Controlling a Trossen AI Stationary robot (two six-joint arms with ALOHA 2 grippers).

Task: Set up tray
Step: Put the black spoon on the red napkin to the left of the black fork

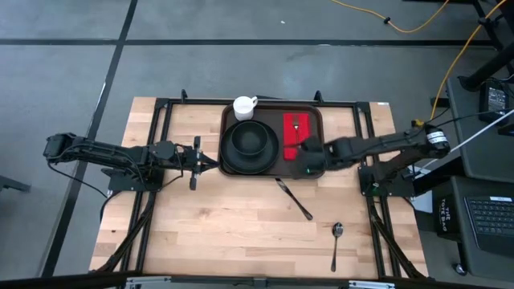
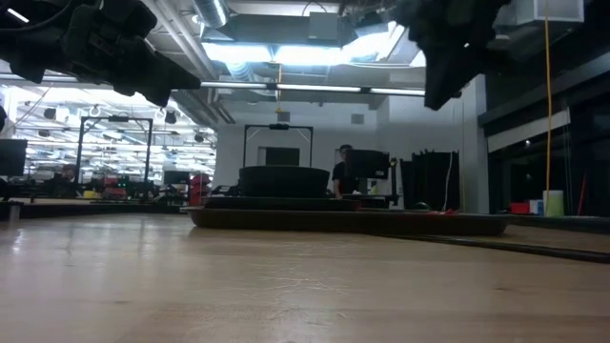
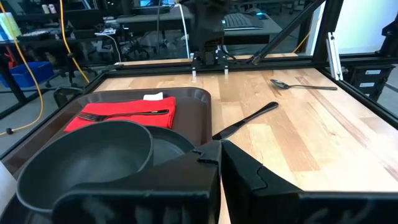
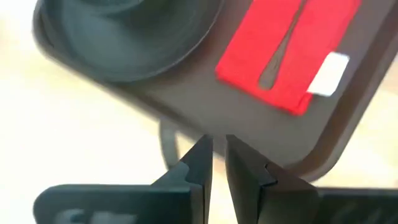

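Observation:
The dark brown tray (image 1: 273, 166) lies at the table's far middle. On it sit a round black plate (image 1: 229, 156) with a black bowl (image 1: 250, 138), and a red napkin (image 1: 295, 138) with a fork (image 3: 124, 114) on top. A white mug (image 1: 244, 107) stands at the tray's far left corner. My left gripper (image 1: 215, 163) is shut and hovers just left of the tray, its tips (image 3: 219, 146) beside the plate. My right gripper (image 1: 307, 168) is slightly open and raised over the tray's near right corner (image 4: 219, 146).
A dark knife (image 1: 294, 199) lies on the bare wood just near of the tray, and a spoon (image 1: 336, 241) lies farther toward the near right corner. The near half of the table is open wood. A black frame edges the table's sides.

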